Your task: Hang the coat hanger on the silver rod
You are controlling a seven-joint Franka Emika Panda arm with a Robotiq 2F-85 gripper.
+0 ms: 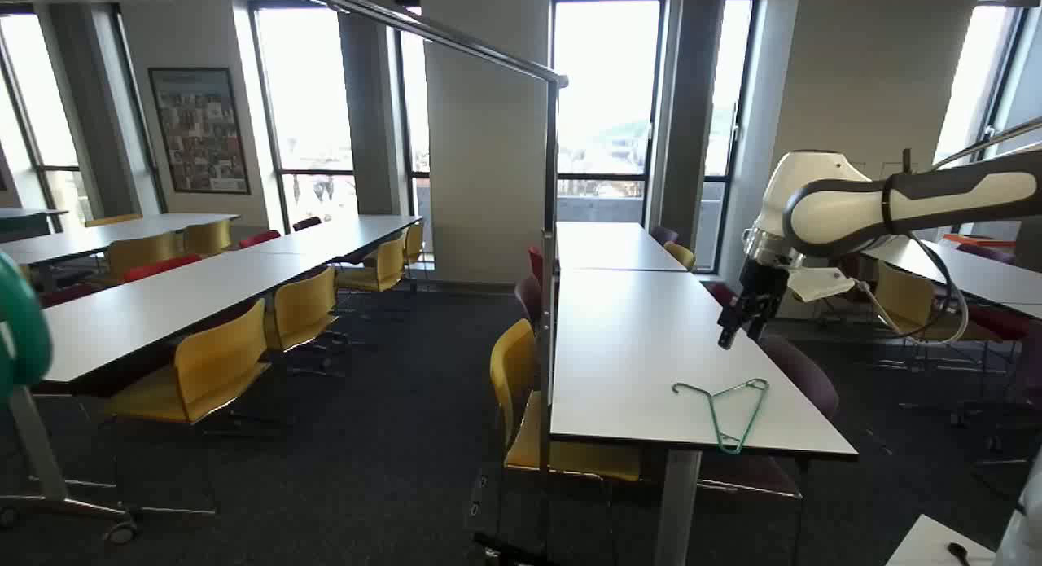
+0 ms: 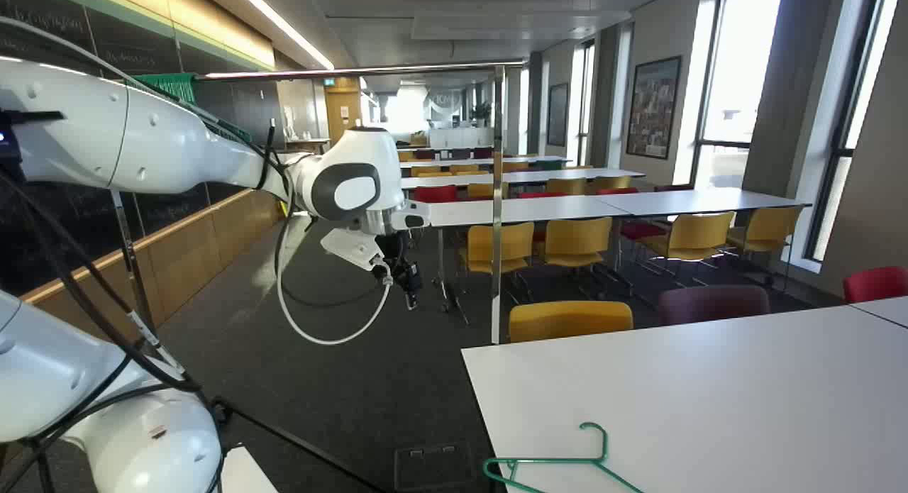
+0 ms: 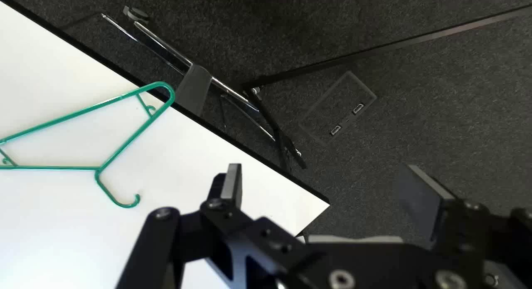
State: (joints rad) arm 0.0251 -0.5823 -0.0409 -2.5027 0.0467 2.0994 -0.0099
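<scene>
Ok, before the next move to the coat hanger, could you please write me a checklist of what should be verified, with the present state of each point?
1. The hand is open, with nothing held: ok.
2. The coat hanger sits between the fingers: not ok; in the wrist view it lies off to one side.
3. The coat hanger is fully on the table: not ok; one corner pokes past the edge.
4. The hook is uncovered: ok.
5. The silver rod has bare length: ok, in both exterior views.
6. The silver rod is steady enough: cannot tell.
</scene>
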